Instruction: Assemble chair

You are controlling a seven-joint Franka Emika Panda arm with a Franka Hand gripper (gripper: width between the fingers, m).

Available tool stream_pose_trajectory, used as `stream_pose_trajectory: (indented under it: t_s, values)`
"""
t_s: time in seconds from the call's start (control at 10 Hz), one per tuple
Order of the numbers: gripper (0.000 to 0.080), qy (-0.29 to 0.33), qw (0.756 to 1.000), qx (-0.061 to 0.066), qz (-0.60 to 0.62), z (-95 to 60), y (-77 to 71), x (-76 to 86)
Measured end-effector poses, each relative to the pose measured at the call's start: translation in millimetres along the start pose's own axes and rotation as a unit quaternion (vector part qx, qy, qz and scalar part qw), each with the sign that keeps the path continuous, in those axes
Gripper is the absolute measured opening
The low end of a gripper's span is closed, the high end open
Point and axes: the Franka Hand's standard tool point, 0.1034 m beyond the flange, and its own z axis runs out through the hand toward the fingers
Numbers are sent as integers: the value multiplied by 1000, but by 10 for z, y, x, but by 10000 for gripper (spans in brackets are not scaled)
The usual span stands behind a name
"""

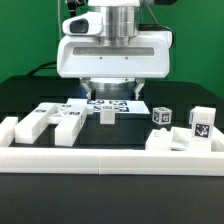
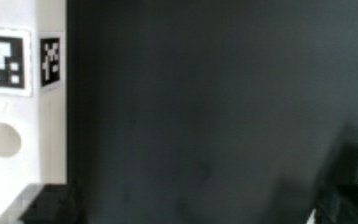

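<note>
Underneath everything, the black table (image 1: 30,95) filled much of both views. Above it hung the arm (image 1: 112,50), its broad white wrist housing over the table's middle. The low white border rail (image 1: 100,158) ran along the near edge.

The chair (image 1: 70,125) lay unassembled in loose white pieces. A cluster of long blocky pieces (image 1: 40,122) sat towards the exterior view's left. A second group (image 1: 185,135), showing tagged faces, sat towards the exterior view's right by the rail. One small block (image 1: 107,115) stood between the two groups, and the marker board (image 1: 125,104) lay flat just behind it.

The gripper (image 1: 108,90) hovered over bare table, touching no piece. Its jaws stood wide apart with nothing held. In the wrist view only bare table showed between the fingers (image 2: 34,208), and one tagged white piece (image 2: 2,100) with a round hole lay off to one side.
</note>
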Motion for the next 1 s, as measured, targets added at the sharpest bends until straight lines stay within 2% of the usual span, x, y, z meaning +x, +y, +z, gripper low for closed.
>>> stream_pose_trajectory:
  t_s: [0.2,0.3,0.4,0.5,0.7,0.8,0.9,1.0]
  values:
    - [649,-70,997,14,3,16,-48,-89]
    - [649,-94,995,13,11,46,-25,-132]
    - [649,-141,990,11,16,73,-28,-264]
    - [649,-172,985,11,19,100,-42,-316]
    - [649,-238,971,18,19,121,-65,-391]
    - [649,-265,964,19,18,136,-70,-366]
    - [649,-290,957,18,16,154,-62,-387]
    - [649,-329,944,9,8,173,-18,-445]
